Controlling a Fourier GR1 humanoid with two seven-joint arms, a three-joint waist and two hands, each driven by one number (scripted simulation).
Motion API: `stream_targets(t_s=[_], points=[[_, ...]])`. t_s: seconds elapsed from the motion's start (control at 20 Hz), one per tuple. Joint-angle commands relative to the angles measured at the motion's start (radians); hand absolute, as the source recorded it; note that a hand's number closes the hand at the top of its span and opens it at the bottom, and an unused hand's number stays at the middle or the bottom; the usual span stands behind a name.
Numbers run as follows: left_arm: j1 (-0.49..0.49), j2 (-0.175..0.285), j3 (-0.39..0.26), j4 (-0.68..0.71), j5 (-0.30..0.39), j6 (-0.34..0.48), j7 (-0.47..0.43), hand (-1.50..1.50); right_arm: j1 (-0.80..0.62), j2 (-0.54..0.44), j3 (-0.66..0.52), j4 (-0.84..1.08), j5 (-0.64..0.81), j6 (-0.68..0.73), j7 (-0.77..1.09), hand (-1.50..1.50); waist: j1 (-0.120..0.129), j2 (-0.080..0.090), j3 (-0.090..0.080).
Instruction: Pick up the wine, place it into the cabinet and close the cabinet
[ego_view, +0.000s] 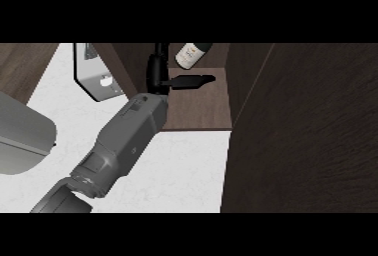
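Note:
The wine bottle (191, 53), dark with a pale label, rests inside the open cabinet (201, 111) at the top of the head view, near its back. My left hand (157, 75) reaches into the cabinet just left of the bottle. Its fingers point straight toward the back and its thumb sticks out to the right, below the bottle. The hand is open and holds nothing; a small gap shows between it and the bottle. The grey forearm (125, 145) runs from the lower left up to the cabinet's mouth. My right hand does not show.
The open cabinet door (310, 130), dark wood, fills the right side of the view. A pale grey flat object (96, 75) leans left of the cabinet. A grey rounded appliance (22, 135) sits at the left edge on the white counter (184, 170).

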Motion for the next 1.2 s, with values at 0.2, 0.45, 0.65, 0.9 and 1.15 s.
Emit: stream_targets(t_s=[0.2, 0.45, 0.65, 0.9, 1.15], points=[[0.114, 0.013, -0.025, -0.255, -0.019, 0.026, 0.059, -1.5, 0.091, -0.019, -0.009, -0.186, -0.05, -0.004, 0.045, -1.5, 0.02, -0.011, 0.0], [0.251, 0.017, -0.097, -0.443, -0.06, 0.061, 0.11, -1.5, 0.057, -0.022, 0.009, -0.207, -0.045, -0.025, 0.083, -1.5, 0.027, -0.012, 0.0], [0.372, 0.065, -0.135, -0.62, -0.056, 0.02, 0.173, -1.5, 0.015, -0.023, 0.003, -0.219, -0.03, -0.045, 0.117, -1.5, 0.032, -0.012, -0.001], [0.56, 0.079, -0.21, -0.858, -0.087, 0.081, 0.204, -1.5, 0.1, -0.042, 0.013, -0.218, -0.042, -0.018, 0.072, -1.5, 0.021, -0.011, 0.0], [0.74, 0.136, -0.289, -1.113, -0.127, 0.112, 0.23, -1.5, 0.016, -0.026, 0.029, -0.172, -0.023, -0.039, 0.071, -1.5, 0.028, -0.005, 0.0]])
